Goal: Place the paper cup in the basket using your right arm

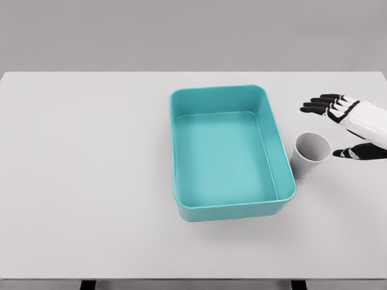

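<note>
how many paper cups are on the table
1. The paper cup stands upright on the white table, just right of the teal basket, near its lower right corner. The open right hand is beside it. The basket holds nothing; no cup looks hidden.

a teal basket [232, 208] sits on the white table [84, 181]. a white paper cup [309, 156] stands upright just beside its right wall. the right hand [354, 125] hovers near the cup, fingers [319, 105] spread, not touching.
</note>
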### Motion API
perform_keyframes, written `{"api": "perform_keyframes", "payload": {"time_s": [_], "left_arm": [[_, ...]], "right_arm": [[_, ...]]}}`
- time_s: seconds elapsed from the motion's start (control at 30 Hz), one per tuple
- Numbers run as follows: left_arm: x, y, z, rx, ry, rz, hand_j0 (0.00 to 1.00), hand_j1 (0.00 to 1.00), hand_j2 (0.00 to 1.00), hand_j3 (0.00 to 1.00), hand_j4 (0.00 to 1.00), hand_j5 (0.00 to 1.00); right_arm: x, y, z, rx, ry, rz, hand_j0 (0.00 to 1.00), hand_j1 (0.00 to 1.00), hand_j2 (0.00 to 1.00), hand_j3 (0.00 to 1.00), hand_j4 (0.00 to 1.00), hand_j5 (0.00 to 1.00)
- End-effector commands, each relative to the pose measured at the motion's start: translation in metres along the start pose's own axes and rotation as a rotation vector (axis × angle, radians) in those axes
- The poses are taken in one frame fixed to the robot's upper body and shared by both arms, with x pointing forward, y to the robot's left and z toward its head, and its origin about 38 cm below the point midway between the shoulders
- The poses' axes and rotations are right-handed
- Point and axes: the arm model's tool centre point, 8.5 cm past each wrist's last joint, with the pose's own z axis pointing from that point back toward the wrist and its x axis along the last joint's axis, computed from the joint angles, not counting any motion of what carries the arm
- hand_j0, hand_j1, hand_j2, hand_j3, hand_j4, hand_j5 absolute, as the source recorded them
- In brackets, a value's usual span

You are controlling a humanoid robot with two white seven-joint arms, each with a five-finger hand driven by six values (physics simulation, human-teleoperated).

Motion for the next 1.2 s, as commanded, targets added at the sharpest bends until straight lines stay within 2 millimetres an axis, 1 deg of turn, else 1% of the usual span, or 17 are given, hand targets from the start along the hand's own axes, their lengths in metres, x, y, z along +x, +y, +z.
{"api": "perform_keyframes", "payload": {"time_s": [0.0,0.1,0.17,0.27,0.37,0.4,0.43,0.5,0.53,0.6,0.63,0.67,0.83,0.87,0.97,1.07,1.17], "left_arm": [[0.0,0.0,0.0,-0.001,0.0,0.0,1.0,1.0,1.0,1.0,1.0,1.0],[0.0,0.0,0.0,0.0,0.0,0.0,1.0,1.0,1.0,1.0,1.0,1.0],[0.0,0.0,0.0,-0.001,0.0,0.001,1.0,1.0,1.0,1.0,1.0,1.0],[0.0,0.0,0.0,0.0,0.0,0.001,1.0,1.0,1.0,1.0,1.0,1.0],[0.0,0.0,0.0,-0.001,0.0,0.0,1.0,1.0,1.0,1.0,1.0,1.0],[0.0,0.0,0.0,0.0,0.0,0.0,1.0,1.0,1.0,1.0,1.0,1.0],[0.0,0.0,0.0,0.0,0.0,0.0,1.0,1.0,1.0,1.0,1.0,1.0],[0.0,0.0,0.0,0.0,0.0,0.001,1.0,1.0,1.0,1.0,1.0,1.0],[0.0,0.0,0.0,-0.001,0.0,0.0,1.0,1.0,1.0,1.0,1.0,1.0],[0.0,0.0,0.0,-0.001,0.0,0.001,1.0,1.0,1.0,1.0,1.0,1.0],[0.0,0.0,0.0,0.0,0.0,0.0,1.0,1.0,1.0,1.0,1.0,1.0],[0.0,0.0,0.0,-0.001,0.0,0.0,1.0,1.0,1.0,1.0,1.0,1.0],[0.0,0.0,0.0,0.0,0.001,0.0,1.0,1.0,1.0,1.0,1.0,1.0],[0.0,0.0,0.0,0.0,0.0,0.001,1.0,1.0,1.0,1.0,1.0,1.0],[0.0,0.0,0.0,0.0,0.0,0.0,1.0,1.0,1.0,1.0,1.0,1.0],[0.0,0.0,0.0,-0.001,0.0,0.001,1.0,1.0,1.0,1.0,1.0,1.0],[0.0,0.0,0.0,0.0,0.0,0.001,1.0,1.0,1.0,1.0,1.0,1.0]], "right_arm": [[0.0,-0.002,0.001,-0.003,-0.003,-0.005,1.0,1.0,1.0,1.0,1.0,1.0],[0.0,-0.008,-0.002,-0.02,-0.002,0.012,1.0,1.0,1.0,1.0,1.0,1.0],[-0.003,-0.019,0.005,-0.048,0.019,0.033,1.0,1.0,1.0,1.0,1.0,1.0],[-0.004,-0.028,0.007,-0.077,0.018,0.036,1.0,1.0,1.0,1.0,1.0,1.0],[0.004,-0.028,0.012,-0.175,-0.103,-0.186,1.0,1.0,1.0,1.0,1.0,1.0],[0.008,-0.024,0.013,-0.157,-0.152,-0.259,1.0,1.0,1.0,1.0,1.0,1.0],[0.007,-0.029,0.015,-0.207,-0.164,-0.324,1.0,1.0,1.0,1.0,1.0,1.0],[-0.003,-0.033,0.016,-0.266,-0.132,-0.537,1.0,1.0,1.0,1.0,1.0,1.0],[-0.008,-0.033,0.016,-0.263,-0.098,-0.599,1.0,1.0,1.0,1.0,1.0,1.0],[-0.013,-0.03,0.015,-0.247,-0.048,-0.651,1.0,1.0,1.0,1.0,1.0,1.0],[-0.021,-0.027,0.015,-0.231,0.014,-0.737,1.0,1.0,1.0,1.0,1.0,1.0],[-0.034,-0.019,0.019,-0.228,0.076,-0.84,1.0,1.0,1.0,1.0,1.0,1.0],[-0.055,0.013,0.021,-0.179,0.195,-0.974,1.0,1.0,1.0,1.0,1.0,1.0],[-0.059,0.015,0.024,-0.183,0.207,-0.98,1.0,1.0,1.0,1.0,1.0,1.0],[-0.059,0.038,0.017,-0.131,0.223,-1.02,1.0,1.0,1.0,1.0,1.0,1.0],[-0.06,0.035,0.02,-0.126,0.23,-1.013,1.0,1.0,1.0,1.0,1.0,1.0],[-0.058,0.041,0.019,-0.119,0.228,-1.02,1.0,1.0,1.0,1.0,1.0,1.0]]}}
